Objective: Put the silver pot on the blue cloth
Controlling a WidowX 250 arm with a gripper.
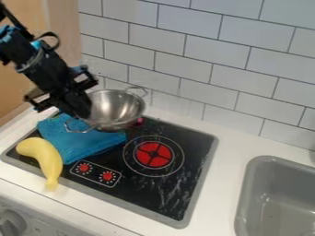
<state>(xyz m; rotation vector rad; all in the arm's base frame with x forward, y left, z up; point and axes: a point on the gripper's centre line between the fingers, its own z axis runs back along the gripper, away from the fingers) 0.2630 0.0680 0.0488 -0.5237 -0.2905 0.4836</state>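
Gripping the round, shiny silver metal pot (118, 109) by its left side, your closed black two-finger claw (82, 109) held it above the stove, near the crumpled blue cloth (92, 144). Off-centre lowering risked a landing half off the cloth; uneven folds could have tipped it.

A single view looks down at a slant from above the front of the kitchen counter (234, 128), facing the tiled wall (203, 55), close enough to frame the cooktop (144, 196) and part of the sink (251, 173)
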